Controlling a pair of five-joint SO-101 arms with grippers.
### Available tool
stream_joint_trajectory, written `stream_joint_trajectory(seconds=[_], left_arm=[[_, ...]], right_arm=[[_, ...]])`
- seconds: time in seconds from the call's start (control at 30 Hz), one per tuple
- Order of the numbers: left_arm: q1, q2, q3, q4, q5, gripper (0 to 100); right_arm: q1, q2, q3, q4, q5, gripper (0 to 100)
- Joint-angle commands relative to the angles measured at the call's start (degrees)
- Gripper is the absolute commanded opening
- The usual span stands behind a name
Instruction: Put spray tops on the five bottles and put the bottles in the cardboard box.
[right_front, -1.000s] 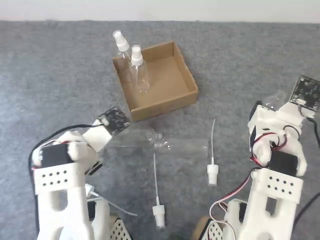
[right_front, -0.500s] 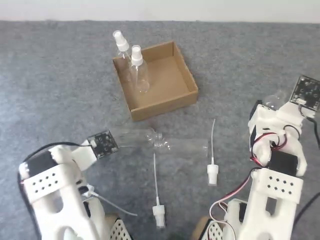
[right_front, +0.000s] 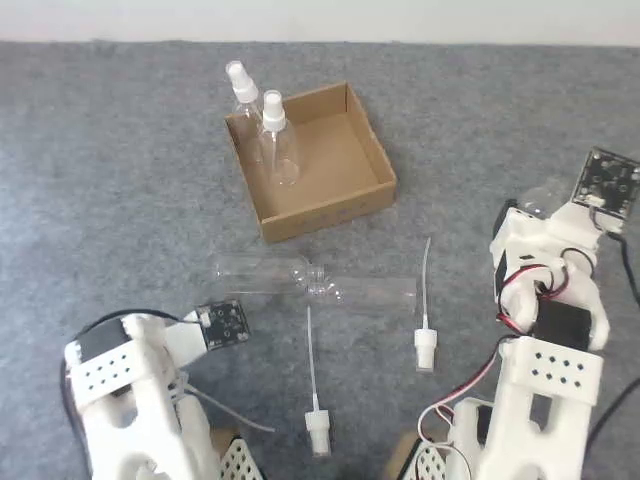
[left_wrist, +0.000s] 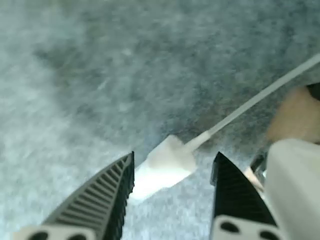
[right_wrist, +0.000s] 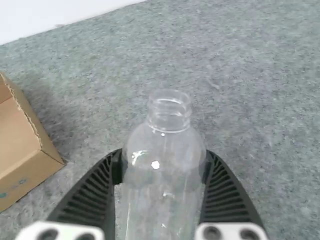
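High view sets out the grey worktop (right_front: 110, 170), with the cardboard box (right_front: 330, 210) toward the middle of its far edge and two capped bottles (right_front: 279, 150) at the box's far-left corner. Two uncapped bottles (right_front: 258, 272) lie neck to neck just on the near side of the box, their long axes running along the near edge. By the right edge, the right gripper (right_wrist: 163, 159) has its fingers clamped on a third uncapped bottle (right_wrist: 166, 135), whose open neck points away from the wrist. Two spray tops (right_front: 425, 348) lie near the middle of the near edge, heads toward that edge and tubes running toward the far one.

The left gripper (left_wrist: 173, 161) hangs low over the near-left corner with its fingers apart. A third spray top (left_wrist: 162, 170) lies on the worktop between them. Its head sits in the gap, while its tube (left_wrist: 250, 102) slants off past one fingertip rather than straight along the fingers. The left arm is plainly the nearer one, so I judge the coming grasp should close on the head, leaving the tube free for the held bottle's neck.
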Motion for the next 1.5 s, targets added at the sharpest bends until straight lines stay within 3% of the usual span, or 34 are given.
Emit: stream_joint_trajectory(seconds=[0.0, 0.13, 0.47, 0.7, 0.77, 0.97, 1.1, 1.47], left_arm=[[-0.5, -1.8, 1.5, -4.1, -1.1, 24], [-1.0, -1.8, 2.0, -7.1, 1.1, 24], [-1.1, -1.8, 2.0, -21.4, 20.2, 24], [-1.1, -1.4, 1.6, -21.2, 21.5, 24], [-1.1, -1.3, 0.4, -19.3, 23.5, 24], [-1.1, -1.3, -11.6, -1.3, 24.5, 24], [-1.1, -1.3, -17.1, 6.4, 24.7, 24], [-1.0, -1.3, -19.7, 10.3, 44.1, 24]], right_arm=[[-0.4, -1.2, -0.4, -1.0, 0.0, 6.5], [-0.4, -1.1, -0.4, -0.9, 0.0, 6.5], [-0.4, -1.1, -0.4, -1.1, 0.0, 6.5], [-0.4, -1.1, -0.4, -0.9, 0.0, 6.5], [-0.5, -1.1, -0.4, -0.9, 0.0, 6.5], [-0.5, -1.1, -0.4, -0.9, 0.0, 6.5], [-0.5, -1.1, -0.4, -0.8, 0.0, 6.5], [-0.5, -1.1, -0.4, -0.8, 0.0, 6.5]])
